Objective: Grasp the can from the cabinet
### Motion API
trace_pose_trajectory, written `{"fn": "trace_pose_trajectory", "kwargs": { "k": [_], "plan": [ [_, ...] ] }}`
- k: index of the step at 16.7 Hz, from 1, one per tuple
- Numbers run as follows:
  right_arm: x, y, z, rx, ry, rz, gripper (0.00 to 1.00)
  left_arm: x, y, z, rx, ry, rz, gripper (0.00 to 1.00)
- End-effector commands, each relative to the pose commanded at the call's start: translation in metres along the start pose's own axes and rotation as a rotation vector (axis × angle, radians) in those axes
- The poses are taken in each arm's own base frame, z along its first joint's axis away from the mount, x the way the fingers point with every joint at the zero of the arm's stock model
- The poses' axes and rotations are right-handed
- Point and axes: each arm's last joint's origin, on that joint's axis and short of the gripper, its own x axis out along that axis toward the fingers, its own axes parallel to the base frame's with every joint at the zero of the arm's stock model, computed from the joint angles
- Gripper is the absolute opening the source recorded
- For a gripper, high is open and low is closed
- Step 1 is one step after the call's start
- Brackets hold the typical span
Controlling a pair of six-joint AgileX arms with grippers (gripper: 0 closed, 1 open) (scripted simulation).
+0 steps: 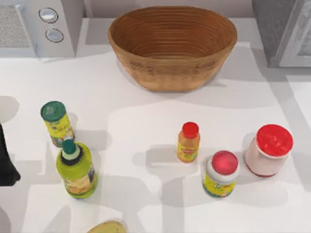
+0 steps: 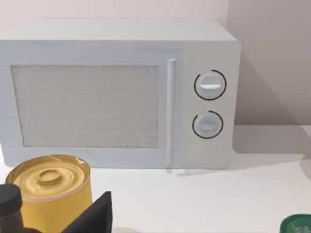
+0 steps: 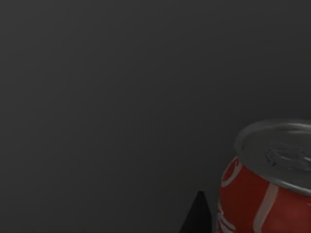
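Dark grey cabinet (image 1: 272, 29) interior (right wrist view) holds 1 red can (image 3: 267, 179); pincer openness cannot tell.

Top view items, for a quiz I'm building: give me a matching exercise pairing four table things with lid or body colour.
Things:
1. wicker basket
2. small juice bottle
3. yellow can
4. white jar

Colours:
A. green lid
B. brown, no lid
C. wide red lid
D. small red cap, orange body

Pairs: 1-B, 2-D, 3-A, 4-C
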Motion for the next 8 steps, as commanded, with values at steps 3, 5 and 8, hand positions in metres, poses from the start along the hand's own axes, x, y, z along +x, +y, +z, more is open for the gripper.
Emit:
{"fn": "trace_pose_trajectory", "kwargs": {
  "k": [3,5,8],
  "plan": [
    [0.000,0.000,0.000,0.000,0.000,0.000,0.00,0.000,0.000,0.000,0.000,0.000,0.000,1.00],
    [-0.001,0.001,0.001,0.002,-0.001,0.002,0.00,0.000,0.000,0.000,0.000,0.000,0.000,1.00],
    [-0.025,0.003,0.015,0.002,-0.005,-0.005,0.00,0.000,0.000,0.000,0.000,0.000,0.000,1.00]
  ]
}}
